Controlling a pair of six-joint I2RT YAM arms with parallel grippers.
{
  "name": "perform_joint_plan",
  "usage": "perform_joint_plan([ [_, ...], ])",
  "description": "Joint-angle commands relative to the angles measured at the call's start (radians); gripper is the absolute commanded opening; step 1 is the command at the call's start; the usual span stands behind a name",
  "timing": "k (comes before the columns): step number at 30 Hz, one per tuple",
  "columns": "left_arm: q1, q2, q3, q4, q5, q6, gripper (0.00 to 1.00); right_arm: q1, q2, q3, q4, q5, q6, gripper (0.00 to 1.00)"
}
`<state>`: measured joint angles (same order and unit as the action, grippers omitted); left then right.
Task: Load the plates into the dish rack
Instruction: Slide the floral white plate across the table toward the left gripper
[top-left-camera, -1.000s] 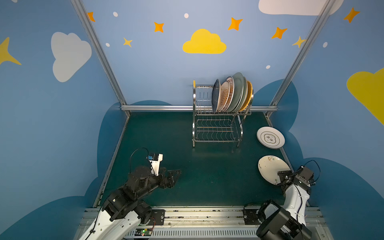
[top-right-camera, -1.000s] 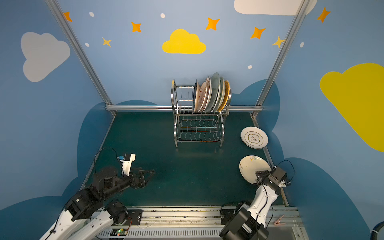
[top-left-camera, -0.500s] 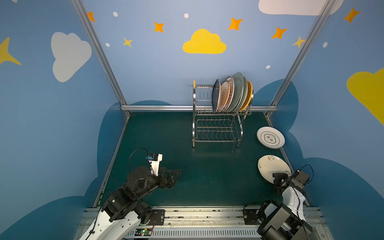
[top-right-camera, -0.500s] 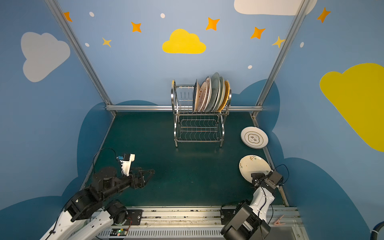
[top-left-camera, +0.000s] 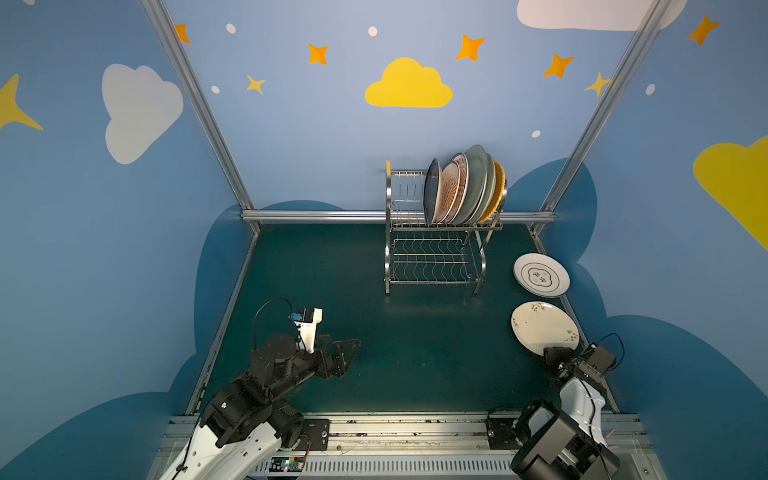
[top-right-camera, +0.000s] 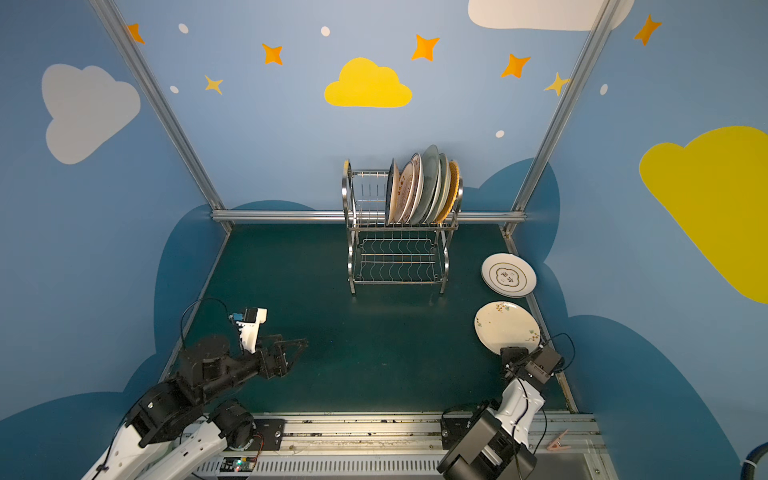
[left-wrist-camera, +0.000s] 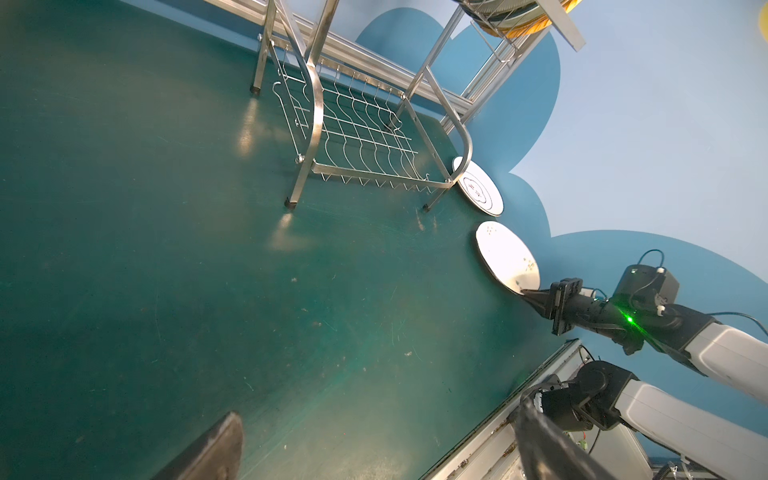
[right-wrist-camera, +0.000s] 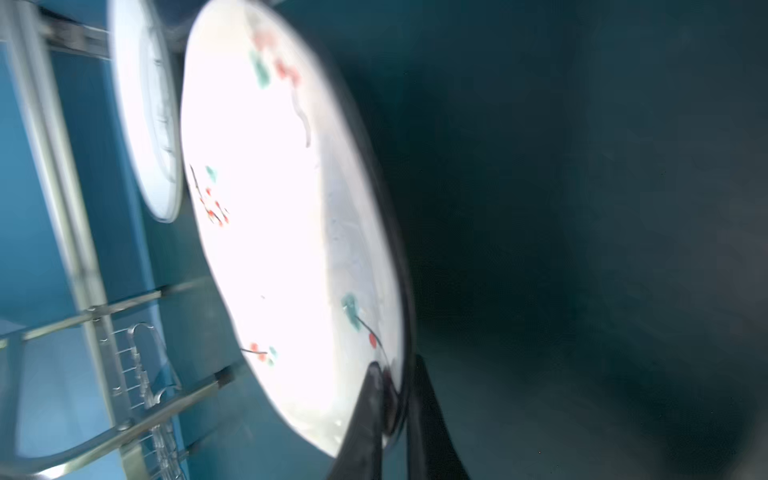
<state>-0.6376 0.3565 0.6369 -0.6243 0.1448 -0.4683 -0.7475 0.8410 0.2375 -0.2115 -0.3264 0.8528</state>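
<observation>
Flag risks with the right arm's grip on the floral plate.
1. The right gripper pinches only the near rim of the floral plate; on lifting, it could pivot or slip from the fingers.
2. The ringed plate lies close beyond it; a swing might clip it.
3. Racked plates lean in the dish rack; slotting beside them could knock them.

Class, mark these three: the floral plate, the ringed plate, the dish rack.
floral plate (top-left-camera: 542, 326): a top view, its bare centre.
ringed plate (top-left-camera: 541, 275): a top view, its middle emblem.
dish rack (top-left-camera: 388, 249): a top view, its left upright.
</observation>
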Motion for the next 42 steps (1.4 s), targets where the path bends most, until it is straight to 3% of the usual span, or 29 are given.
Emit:
perform_joint_plan([
  [1,0.006,-0.009,0.001,0.016,-0.011,0.001,1.00,0.013,-0.032,-0.006,-0.015,-0.015,-0.041,0.01],
  [13,0.016,-0.013,0.000,0.017,-0.019,-0.002,1.00,0.137,-0.171,-0.019,-0.063,-0.018,-0.057,0.00],
  [20,0.021,-0.010,-0.003,0.015,-0.032,-0.005,1.00,0.220,-0.192,-0.016,-0.022,-0.104,-0.080,0.00],
  [36,0.026,-0.078,-0.042,0.048,-0.114,0.001,1.00,0.568,-0.124,0.038,0.086,-0.206,-0.121,0.00],
  [42,0.027,-0.054,-0.083,0.135,-0.062,-0.037,1.00,0.665,-0.017,0.081,0.174,-0.245,-0.118,0.00],
])
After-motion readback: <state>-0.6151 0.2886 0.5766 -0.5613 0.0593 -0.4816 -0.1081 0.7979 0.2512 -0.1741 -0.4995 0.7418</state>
